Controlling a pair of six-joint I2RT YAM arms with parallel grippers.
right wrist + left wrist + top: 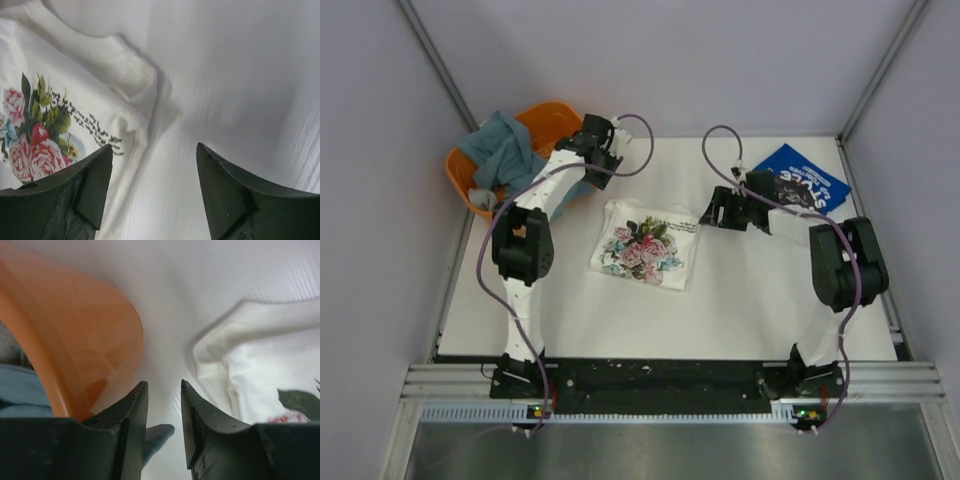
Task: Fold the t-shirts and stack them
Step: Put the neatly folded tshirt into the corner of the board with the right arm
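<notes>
A white t-shirt with a pink-and-red floral print (645, 246) lies folded flat on the table, between the two arms. A royal-blue t-shirt with white lettering (802, 180) lies folded at the back right. My left gripper (604, 158) hovers between the orange basket and the white shirt's far left corner (260, 360). Its jaws (164, 382) are open a little, with nothing between them. My right gripper (716, 212) hangs just right of the white shirt's far right corner (100, 75). It (154, 145) is wide open over bare table and holds nothing.
An orange plastic basket (552, 116) with grey-blue cloth (505, 150) stands at the back left, close to the left gripper. Its wall (85, 340) fills the left of the left wrist view. A tail of that cloth (157, 432) lies under the left jaws. Walls enclose the table.
</notes>
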